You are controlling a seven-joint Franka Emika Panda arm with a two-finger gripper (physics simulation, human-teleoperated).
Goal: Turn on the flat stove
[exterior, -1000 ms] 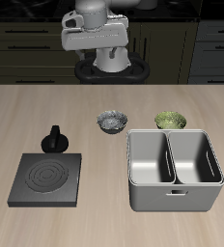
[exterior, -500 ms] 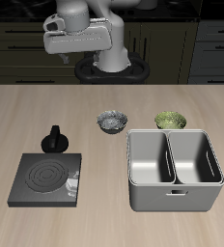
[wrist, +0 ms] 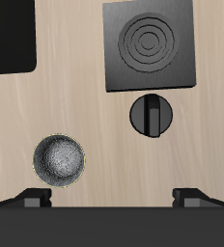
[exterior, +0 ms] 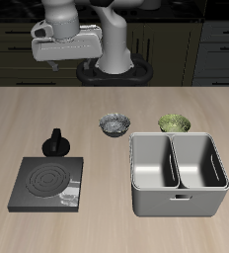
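The flat stove (exterior: 47, 183) is a thin dark-grey square plate near the table's front edge, and its spiral coil is grey, not glowing. Its round black knob (exterior: 55, 144) stands just behind the plate. My gripper (exterior: 65, 57) hangs high above the table's back edge, far above the knob and touching nothing. The wrist view shows the stove (wrist: 150, 45) and the knob (wrist: 152, 116) from above. In that view my gripper (wrist: 112, 198) has its two fingertips wide apart with nothing between them.
A large grey two-compartment metal bin (exterior: 179, 203) stands beside the stove. A small grey bowl (exterior: 114, 125) and a green bowl (exterior: 175, 124) sit behind the bin. The grey bowl also shows in the wrist view (wrist: 61, 160).
My gripper has swung sideways, high above the table's back, toward the stove's side. Nothing on the table has moved.
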